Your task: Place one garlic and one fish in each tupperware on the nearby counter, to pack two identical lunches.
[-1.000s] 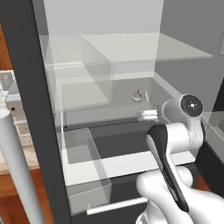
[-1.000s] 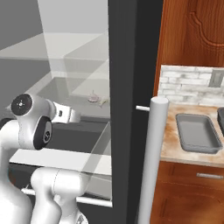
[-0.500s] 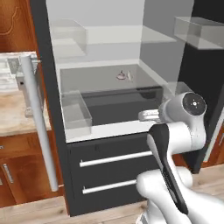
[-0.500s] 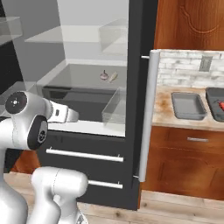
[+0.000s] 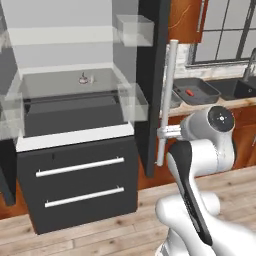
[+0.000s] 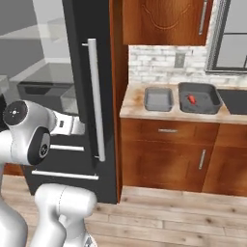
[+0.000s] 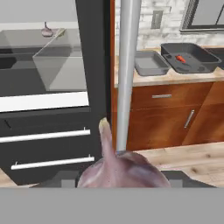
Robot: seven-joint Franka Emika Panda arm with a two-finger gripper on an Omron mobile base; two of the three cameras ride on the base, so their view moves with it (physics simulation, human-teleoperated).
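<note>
Garlic bulb (image 7: 117,169) sat grasped between the fingers, stem tip pointing forward; far ahead on the desk (image 7: 175,77) stood two grey trays.

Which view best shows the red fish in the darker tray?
The right base view: the red fish lies unobstructed in the darker tray, seen from above. The hand view shows it small and far off; the left base view shows only a red speck.
</note>
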